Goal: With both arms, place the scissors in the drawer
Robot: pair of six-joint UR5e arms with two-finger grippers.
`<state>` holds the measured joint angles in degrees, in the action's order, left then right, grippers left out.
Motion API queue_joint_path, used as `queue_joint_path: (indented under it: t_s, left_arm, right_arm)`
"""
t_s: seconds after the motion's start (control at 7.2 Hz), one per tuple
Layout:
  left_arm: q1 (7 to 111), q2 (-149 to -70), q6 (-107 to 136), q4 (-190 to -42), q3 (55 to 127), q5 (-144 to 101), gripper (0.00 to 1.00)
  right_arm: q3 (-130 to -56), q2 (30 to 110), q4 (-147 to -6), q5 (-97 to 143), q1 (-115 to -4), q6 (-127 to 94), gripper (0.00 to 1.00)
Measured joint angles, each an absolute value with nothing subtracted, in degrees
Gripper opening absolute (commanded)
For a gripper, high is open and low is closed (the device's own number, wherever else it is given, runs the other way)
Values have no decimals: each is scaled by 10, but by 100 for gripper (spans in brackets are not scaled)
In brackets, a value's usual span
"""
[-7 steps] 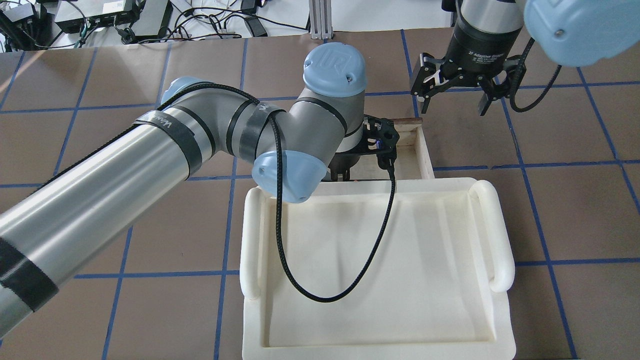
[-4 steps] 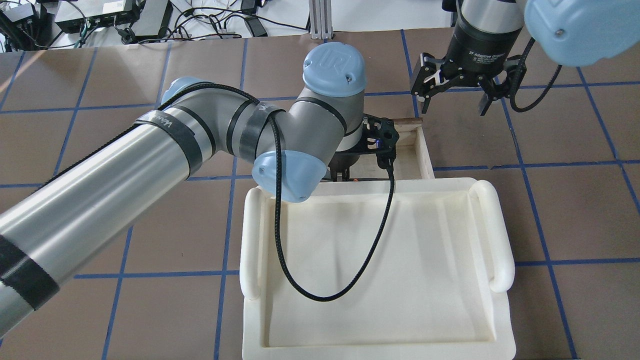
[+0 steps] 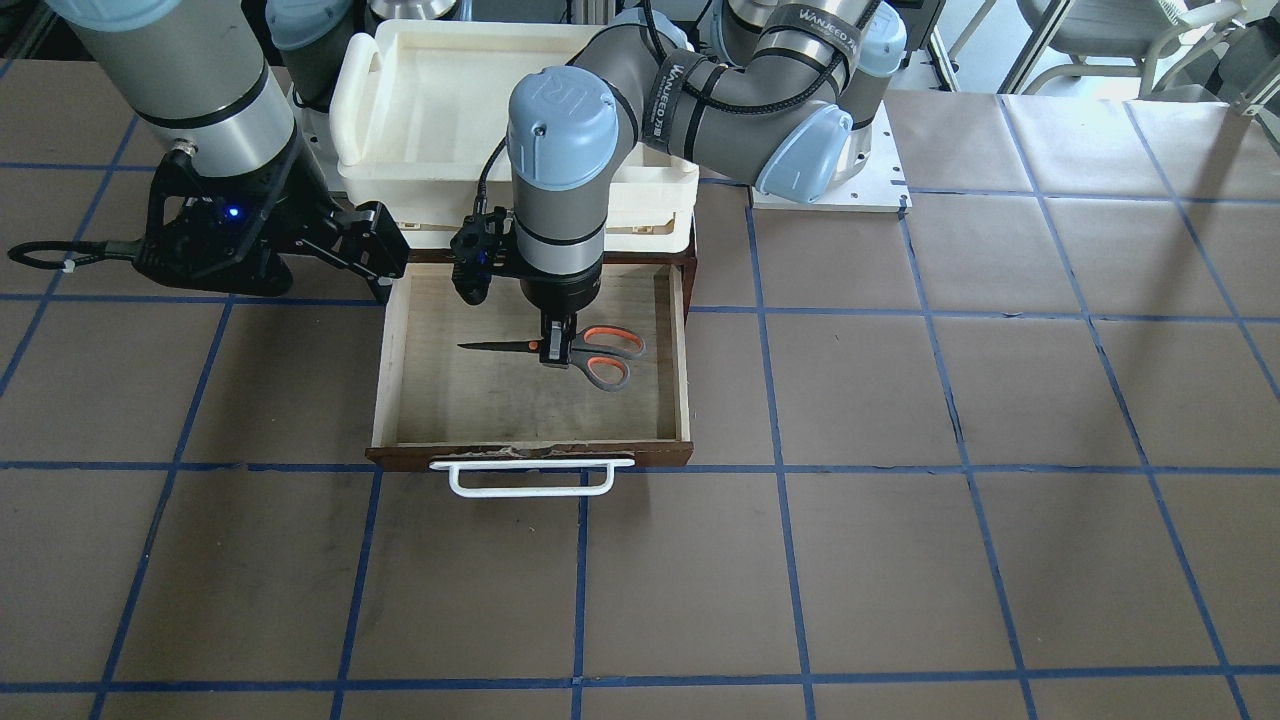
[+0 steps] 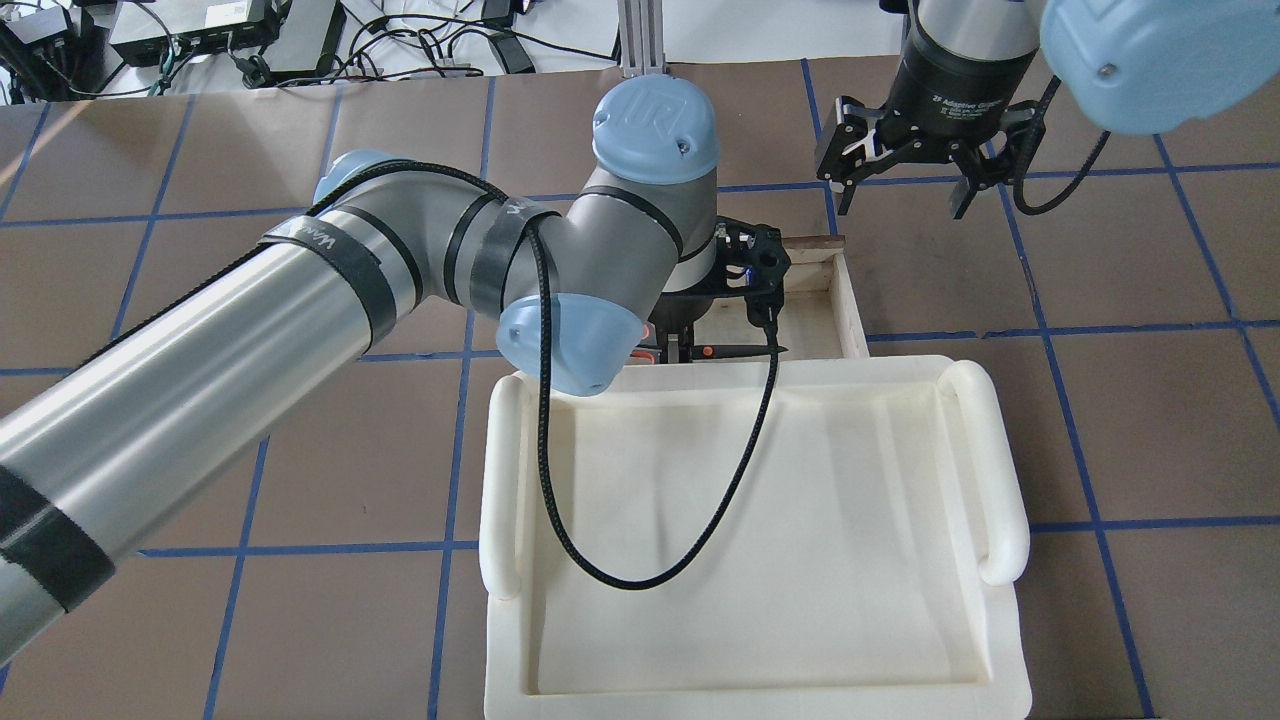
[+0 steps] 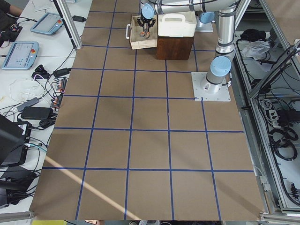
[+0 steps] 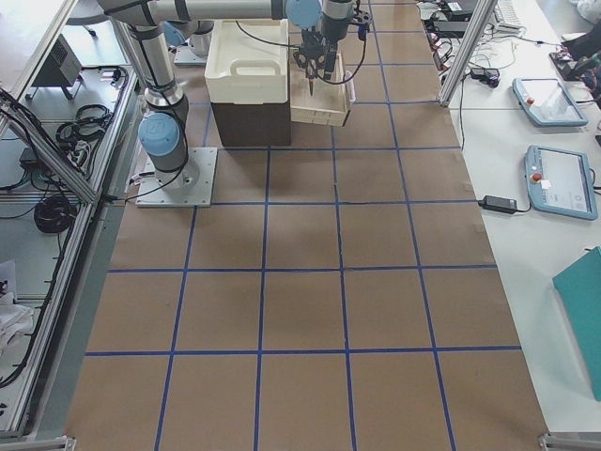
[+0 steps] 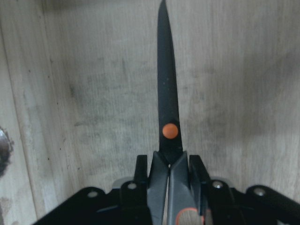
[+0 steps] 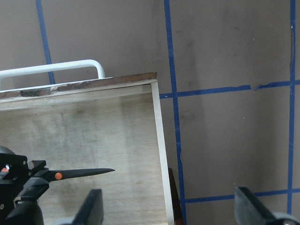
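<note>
I'm looking down the left wrist camera; the left claw [image 7: 171, 174] is closing narrow on the scissors [image 7: 168, 108], its fingers [image 7: 142, 173] pinching the shanks just behind the orange pivot dot [image 7: 169, 131]; the dark blades are lying shut and pointing straight out ahead of the fingertips.

From the front camera, the claw is pointing straight down inside the drawer [image 3: 682, 370]; the orange-lined handle loops [image 3: 612, 331] are sticking out to the right of it, the blades to the left of it, the whole pair lying level. The pale floor is sitting directly under the claw; whether the scissors are touching it or hanging just above, I can't tell.

The drawer is standing pulled out; its white bar handle [image 3: 530, 492] is lying well beyond the claw on the side away from the robot's base; the cream tray [image 4: 985, 470] is sitting behind and above the claw, on the base side.

The right claw [image 4: 900, 200] is hanging spread wide, holding nothing; it is off to the side the blade tip is aiming at, higher than the left claw and apart from the drawer. In its own wrist view the drawer's side wall is running beneath it, between its fingers; one finger is over the drawer floor, the other over the brown worktop [image 3: 900, 500] with its blue grid lines.
</note>
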<state>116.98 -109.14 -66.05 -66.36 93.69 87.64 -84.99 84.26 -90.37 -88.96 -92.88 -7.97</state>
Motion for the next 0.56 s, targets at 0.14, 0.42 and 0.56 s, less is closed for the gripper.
queue_joint_path:
  t_s: [0.14,0.42,0.56]
  left_arm:
    - [1169,-1096,-661,-660,937,876,0]
    - [1169,-1108,-659,-650,938,876,67]
    - [1169,-1111,-658,-643,938,877,67]
  right_arm:
    - [-850,841,-916,-889,-929,-79,100]
    - [-851,840,-923,-890,-929,-78,100]
    - [-851,839,-923,-893,-929,-77,100]
